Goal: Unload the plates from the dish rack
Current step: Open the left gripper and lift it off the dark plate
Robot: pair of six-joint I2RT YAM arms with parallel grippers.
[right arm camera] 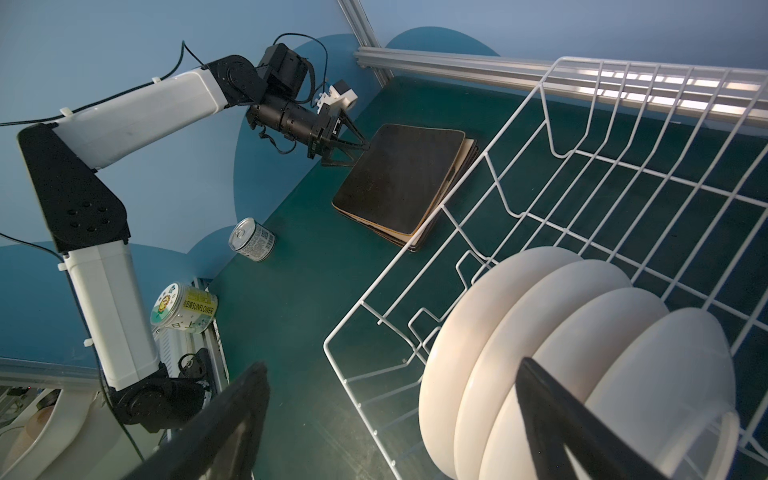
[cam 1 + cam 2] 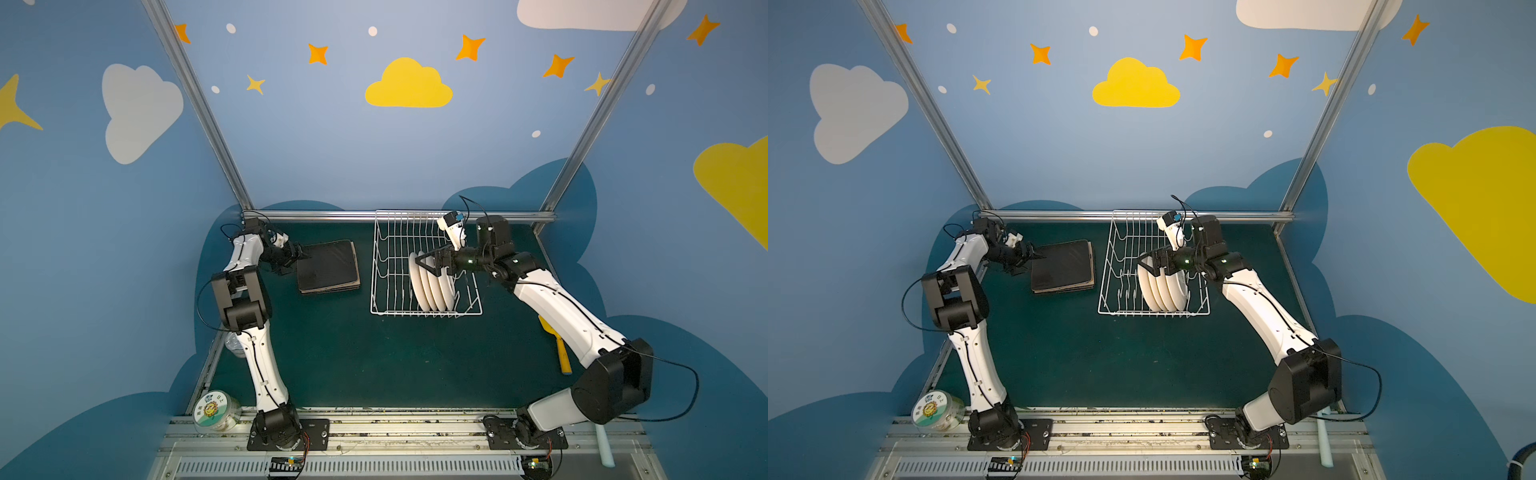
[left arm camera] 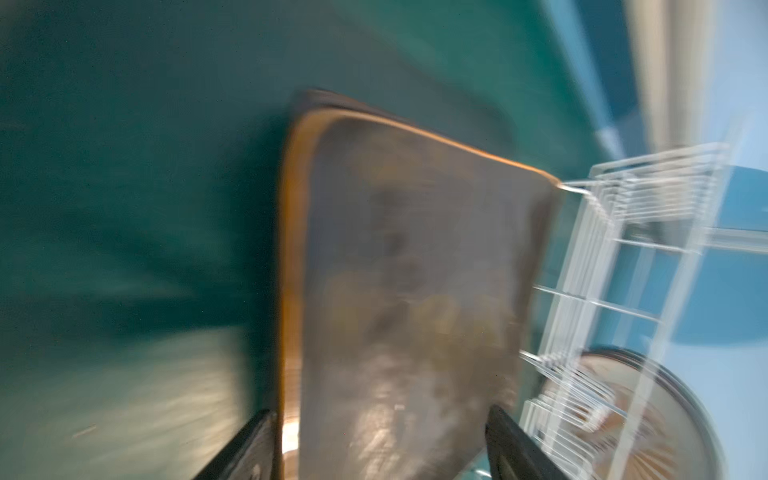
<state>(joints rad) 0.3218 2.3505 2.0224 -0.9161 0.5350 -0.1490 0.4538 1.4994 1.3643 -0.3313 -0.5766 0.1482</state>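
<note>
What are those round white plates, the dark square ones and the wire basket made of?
Round plates: smooth cream surface with a soft sheen and thick rims; ceramic or melamine, I cannot tell which.
Square plates: matte black backs and tan edges; possibly wood or bamboo fibre.
Dish rack: thin bent wire, glossy white; likely coated steel.

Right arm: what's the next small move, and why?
Probably lower the right gripper onto one rim of the round plates and close. Its jaws stand open over the four plates, which stand upright in the dish rack, and they hold nothing.
</note>
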